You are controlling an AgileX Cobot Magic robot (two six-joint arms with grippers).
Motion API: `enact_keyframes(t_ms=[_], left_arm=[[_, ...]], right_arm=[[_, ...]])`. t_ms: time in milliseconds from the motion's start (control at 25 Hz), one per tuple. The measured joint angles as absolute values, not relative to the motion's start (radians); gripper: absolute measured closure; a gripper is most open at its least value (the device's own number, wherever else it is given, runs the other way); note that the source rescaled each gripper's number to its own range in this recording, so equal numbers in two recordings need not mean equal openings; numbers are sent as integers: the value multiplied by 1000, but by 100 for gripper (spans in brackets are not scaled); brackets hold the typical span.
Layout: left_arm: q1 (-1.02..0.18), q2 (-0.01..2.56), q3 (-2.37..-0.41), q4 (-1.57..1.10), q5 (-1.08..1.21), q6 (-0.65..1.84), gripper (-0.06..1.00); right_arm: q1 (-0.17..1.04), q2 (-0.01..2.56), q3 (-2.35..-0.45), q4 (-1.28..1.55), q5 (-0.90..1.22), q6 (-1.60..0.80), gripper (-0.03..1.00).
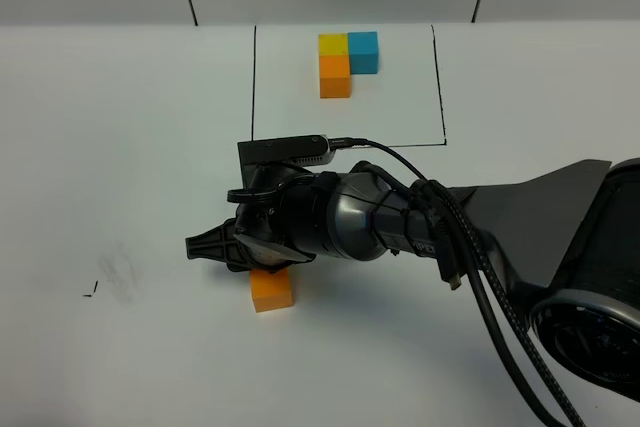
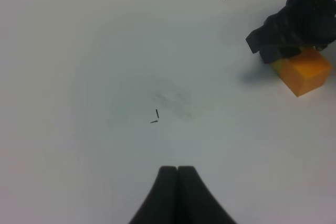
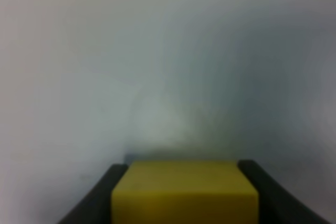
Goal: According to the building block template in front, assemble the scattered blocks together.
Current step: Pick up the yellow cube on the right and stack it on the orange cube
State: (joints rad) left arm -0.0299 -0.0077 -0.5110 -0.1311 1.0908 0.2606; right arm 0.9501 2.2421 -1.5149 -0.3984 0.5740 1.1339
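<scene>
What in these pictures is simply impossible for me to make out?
Loose blue block: shows in no view.
Yellow block: high view, right gripper covers it; right wrist view, blurred and cut by the edge.
Orange block: high view, far side under that gripper.
Left gripper: outside the high view.

The right gripper (image 1: 205, 247) hangs right over the orange block (image 1: 271, 289) — touching or not, I cannot tell. Well behind that block sits the building block template (image 1: 345, 59) — yellow, blue and orange cubes inside a black line (image 1: 254, 87).
</scene>
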Motion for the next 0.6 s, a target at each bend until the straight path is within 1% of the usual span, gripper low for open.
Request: enact_keyframes(t_ms=[600], left_arm=[[-30,-8,-511,-131,1091,261,94]], right_arm=[[950,2243,-1515,-371,567,1017,44]])
